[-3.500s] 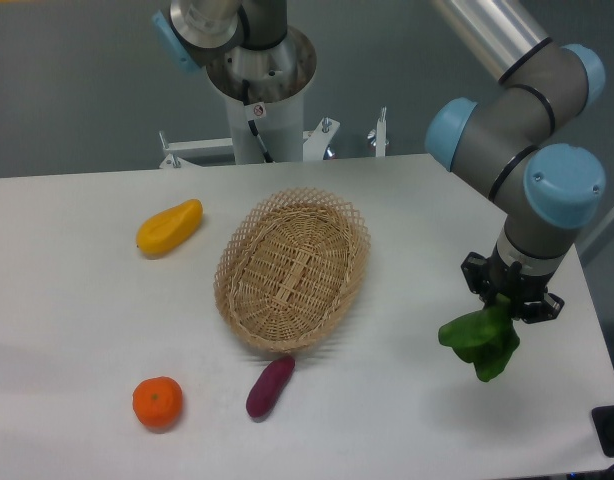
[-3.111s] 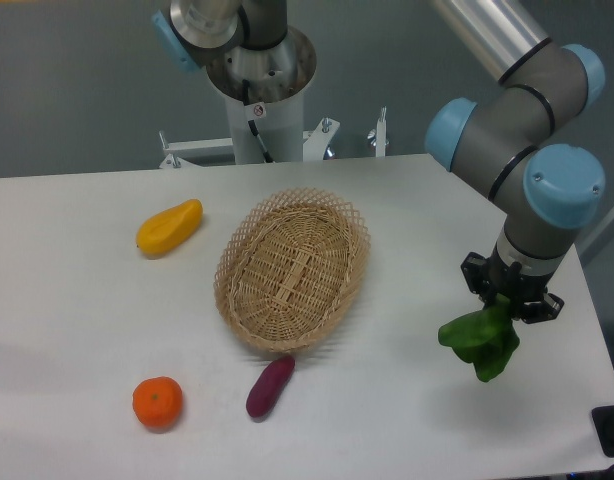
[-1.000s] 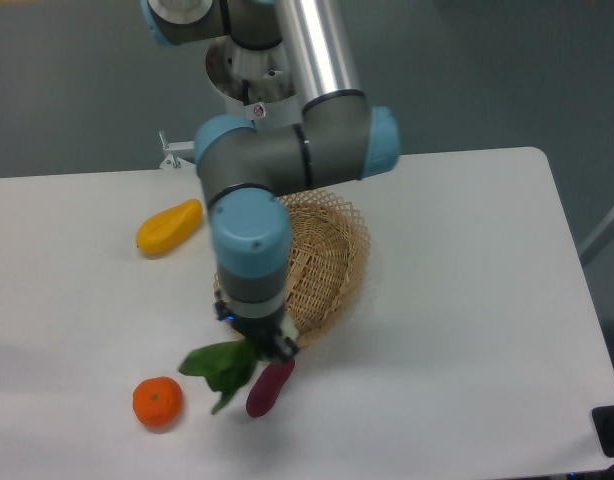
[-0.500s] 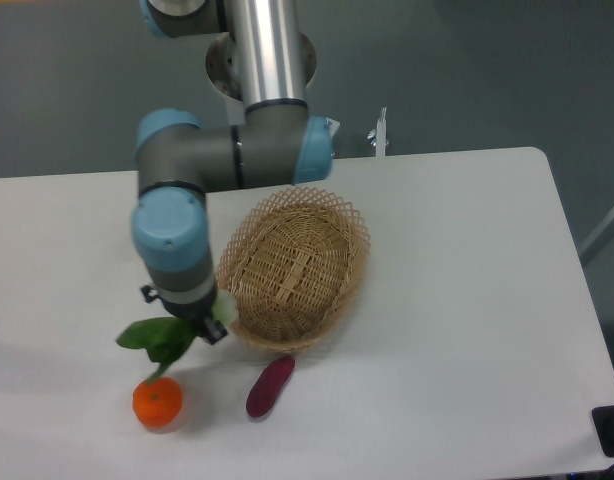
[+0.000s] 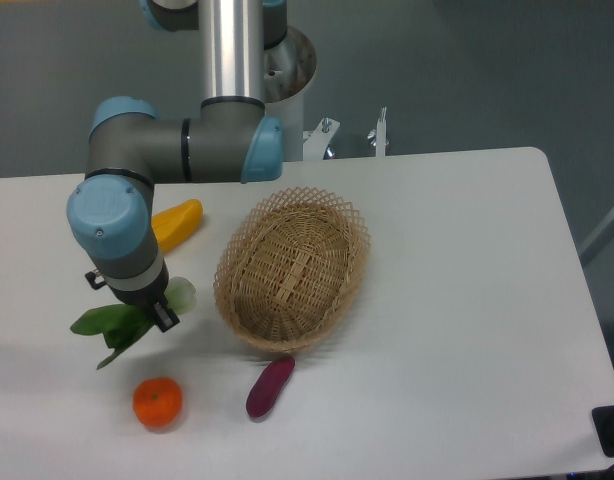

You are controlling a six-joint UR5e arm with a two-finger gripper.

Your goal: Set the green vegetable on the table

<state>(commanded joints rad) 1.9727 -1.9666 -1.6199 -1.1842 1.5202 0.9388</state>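
The green vegetable (image 5: 122, 322) has dark green leaves pointing left and a pale stalk base at the right. My gripper (image 5: 139, 308) is shut on it and holds it over the left part of the white table (image 5: 467, 300), left of the wicker basket. I cannot tell whether the leaves touch the tabletop. The fingers are mostly hidden under the wrist.
An oval wicker basket (image 5: 293, 268) stands mid-table. A yellow fruit (image 5: 177, 222) lies behind my wrist. An orange (image 5: 157, 402) sits just below the vegetable, and a purple sweet potato (image 5: 271, 386) lies in front of the basket. The robot base (image 5: 277, 90) stands at the back.
My arm has swung from the right edge of the table, across the front of the basket, to the left side, carrying the green vegetable the whole way.
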